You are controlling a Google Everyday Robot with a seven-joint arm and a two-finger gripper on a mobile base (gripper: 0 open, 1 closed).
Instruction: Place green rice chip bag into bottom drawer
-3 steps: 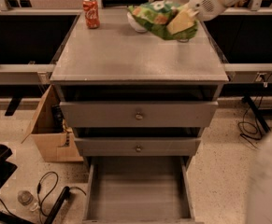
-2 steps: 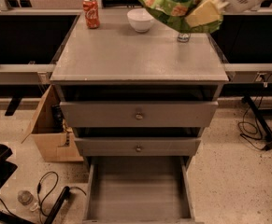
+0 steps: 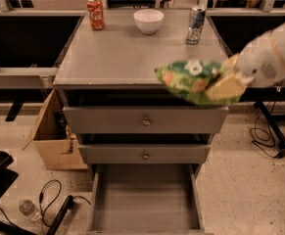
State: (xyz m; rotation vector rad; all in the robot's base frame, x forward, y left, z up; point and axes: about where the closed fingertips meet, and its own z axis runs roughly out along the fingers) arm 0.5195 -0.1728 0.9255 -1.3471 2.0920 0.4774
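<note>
Now | hand (image 3: 226,83) pinches green rice chip bag (image 3: 186,80), right end | bottom drawer (image 3: 144,202) open

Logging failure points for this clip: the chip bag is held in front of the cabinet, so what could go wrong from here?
The tool, off the cabinet top at its front right corner, grips the chip bag by one end; the bag may slip free.
The bag hangs high above the bottom drawer and right of its middle; released now, it might hit the floor.
Going down, it could snag on the top drawer or middle drawer front.
</note>
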